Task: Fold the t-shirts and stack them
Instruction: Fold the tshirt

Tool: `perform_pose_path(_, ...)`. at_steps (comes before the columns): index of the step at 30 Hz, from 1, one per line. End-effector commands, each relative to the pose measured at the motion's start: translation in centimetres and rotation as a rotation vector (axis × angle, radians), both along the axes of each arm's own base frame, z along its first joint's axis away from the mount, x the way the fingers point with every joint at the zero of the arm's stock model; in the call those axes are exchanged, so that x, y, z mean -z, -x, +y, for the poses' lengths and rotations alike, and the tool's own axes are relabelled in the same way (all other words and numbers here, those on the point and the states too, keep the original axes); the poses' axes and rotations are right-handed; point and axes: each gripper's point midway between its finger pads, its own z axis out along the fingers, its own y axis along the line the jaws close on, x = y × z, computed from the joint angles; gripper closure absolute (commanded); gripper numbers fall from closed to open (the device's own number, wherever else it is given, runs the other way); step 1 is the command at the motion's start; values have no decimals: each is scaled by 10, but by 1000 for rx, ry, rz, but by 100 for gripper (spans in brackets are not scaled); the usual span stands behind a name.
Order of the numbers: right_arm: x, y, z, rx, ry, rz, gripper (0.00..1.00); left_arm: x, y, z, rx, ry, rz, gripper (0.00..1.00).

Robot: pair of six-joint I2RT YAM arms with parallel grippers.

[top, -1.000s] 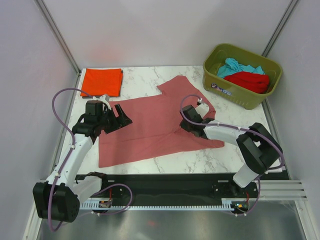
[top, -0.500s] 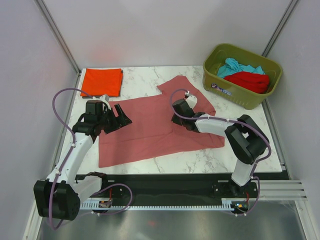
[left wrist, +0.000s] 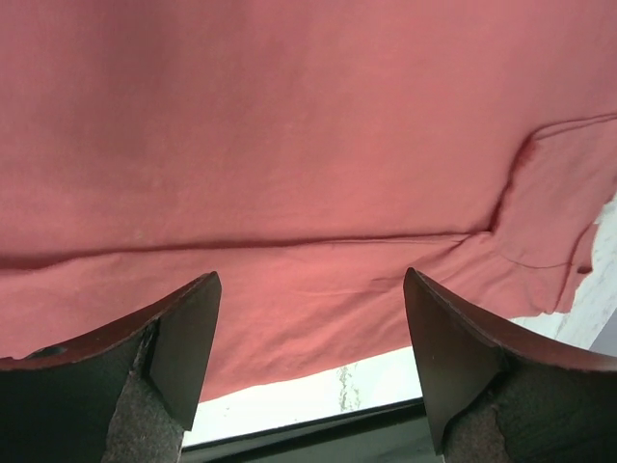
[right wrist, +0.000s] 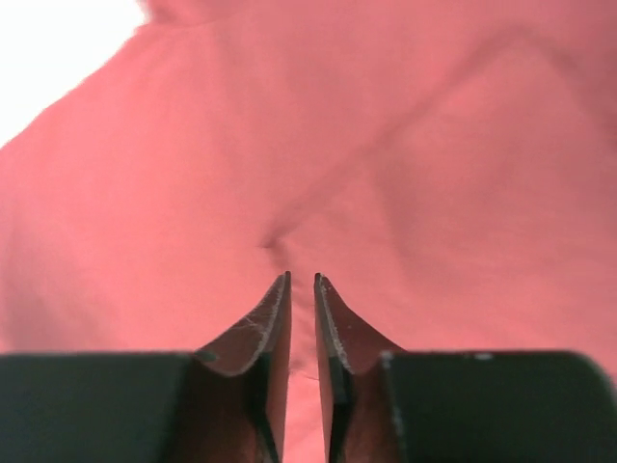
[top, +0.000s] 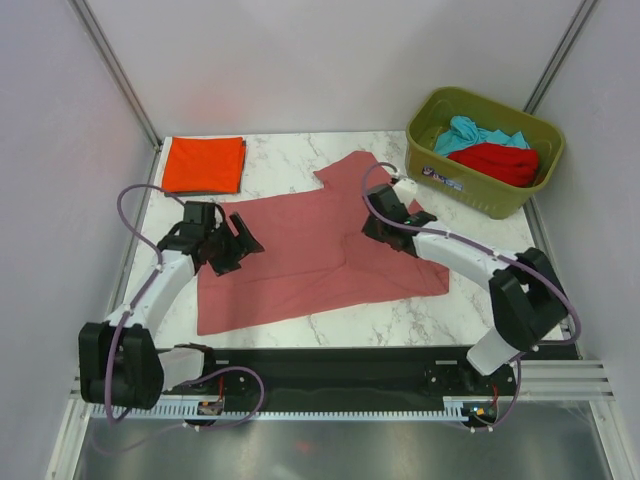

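Note:
A dusty pink t-shirt (top: 300, 260) lies spread flat on the marble table (top: 290, 150). It fills both wrist views (left wrist: 289, 145) (right wrist: 434, 193). My left gripper (top: 238, 248) is open and empty over the shirt's left edge; its near hem and the table edge show between the jaws (left wrist: 310, 280). My right gripper (top: 375, 228) rests over the shirt's right part near the sleeve. Its jaws are almost together and hold nothing (right wrist: 301, 278); a small pucker in the cloth lies just ahead of them. A folded orange-red t-shirt (top: 204, 164) lies at the back left.
An olive-green bin (top: 460, 180) stands at the back right and holds a teal shirt (top: 470, 132) and a bright red shirt (top: 497, 162). Grey walls close in the left, right and back sides of the table.
My right gripper slid left across the pink shirt, then back to the right and farther away. My left gripper shifted slightly over the left edge. The shirt looks the same.

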Motion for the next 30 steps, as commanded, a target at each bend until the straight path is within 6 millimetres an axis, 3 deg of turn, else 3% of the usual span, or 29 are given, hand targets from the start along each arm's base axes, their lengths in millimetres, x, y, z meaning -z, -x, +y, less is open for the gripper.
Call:
perform_pose_path(1,34,40,-63,98,64,161,79,31,8,-5,-101,71,146,16)
perform_pose_path(2,48,53,-83,134,60,207,80,38,11,-3,-117,68,174,16)
perform_pose_path(6,65,82,-129,244,78,268,85,65,21,8,-181,16,253,16)
perform_pose_path(8,64,91,-142,281,87,267,85,74,26,15,-226,-13,281,16)
perform_pose_path(15,96,153,-183,421,172,386,85,102,45,57,-381,-222,350,16)
perform_pose_path(18,90,164,-198,489,198,362,83,107,53,70,-425,-291,393,16)
perform_pose_path(19,83,163,-201,521,177,327,83,106,53,72,-431,-300,397,16)
perform_pose_path(26,87,188,-208,579,126,330,83,91,56,78,-446,-330,388,16)
perform_pose_path(30,75,183,-200,547,61,294,77,56,34,58,-376,-215,270,16)
